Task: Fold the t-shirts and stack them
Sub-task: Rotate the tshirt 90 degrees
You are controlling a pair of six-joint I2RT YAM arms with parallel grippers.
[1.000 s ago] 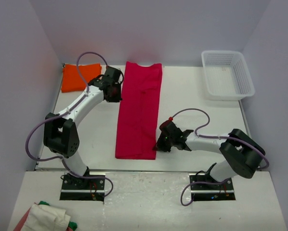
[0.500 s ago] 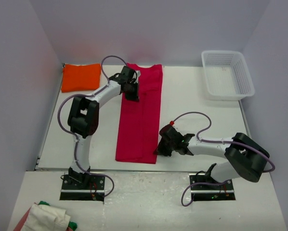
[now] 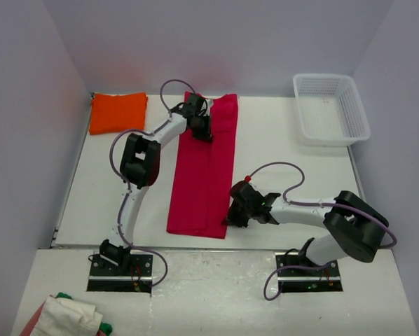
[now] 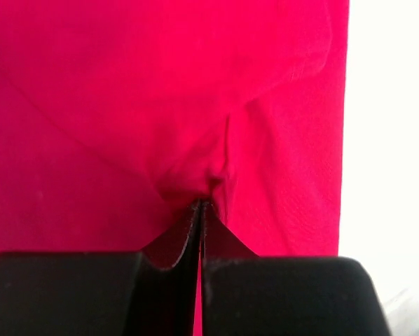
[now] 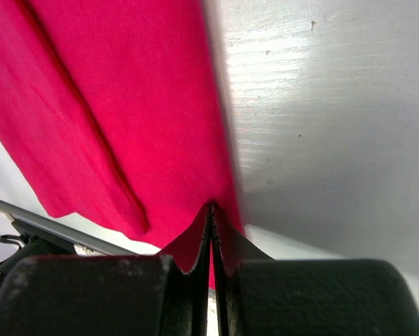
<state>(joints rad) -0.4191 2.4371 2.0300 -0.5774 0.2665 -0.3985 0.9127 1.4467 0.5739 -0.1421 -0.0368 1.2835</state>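
Here the white basket (image 3: 332, 112) sits well beyond the right gripper (image 3: 229, 218), clamped on the near edge of the red t-shirt (image 3: 202, 182); the left gripper (image 3: 206, 134) pinches its far end.

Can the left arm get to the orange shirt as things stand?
Likely not yet: its fingers are shut on the red shirt. Only bare table lies between, so after letting go the orange shirt looks reachable.

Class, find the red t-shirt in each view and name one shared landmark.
Top external: red t-shirt, a long strip at centre.
Left wrist: fills most of frame, pinched by left end effector.
Right wrist: upper left, edge pinched by right end effector.
Shared landmark: white table beside it.
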